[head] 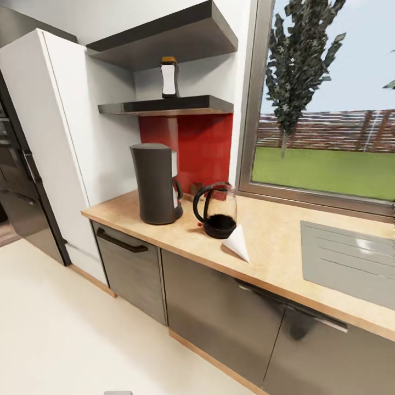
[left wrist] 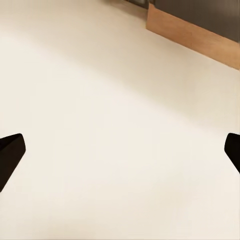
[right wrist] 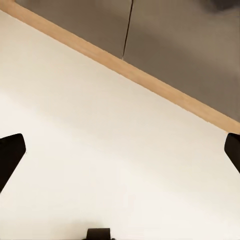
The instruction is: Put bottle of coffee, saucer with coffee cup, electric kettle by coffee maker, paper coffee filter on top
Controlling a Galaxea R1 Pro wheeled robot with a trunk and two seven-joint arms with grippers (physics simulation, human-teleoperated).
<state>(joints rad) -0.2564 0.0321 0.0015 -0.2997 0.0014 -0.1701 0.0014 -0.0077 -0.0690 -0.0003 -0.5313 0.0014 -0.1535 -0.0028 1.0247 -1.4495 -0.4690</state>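
Beside the coffee maker point(head: 157, 184) on the countertop point(head: 280, 241): electric kettle point(head: 218, 210), then paper coffee filter point(head: 238, 242). Above it, bottle of coffee point(head: 169, 77) on the kitchen shelf point(head: 164, 105). Left gripper point(left wrist: 120, 155) and right gripper point(right wrist: 120, 155) spread wide over cream floor point(head: 55, 329).

White tall cabinet, window point(head: 329, 104), sink point(head: 351, 263).

Coffee maker point(head: 156, 184), kettle point(head: 216, 210), filter point(head: 238, 242) on countertop point(head: 274, 241).

Left gripper point(left wrist: 120, 155): two matte black fingertips point(left wrist: 10, 152), wedge-shaped, tapering to blunt points, at 9 and 3 o'clock of the left wrist view. Right gripper point(right wrist: 120, 155): same black wedge fingertips point(right wrist: 11, 152); small dark rounded part at 6 o'clock.
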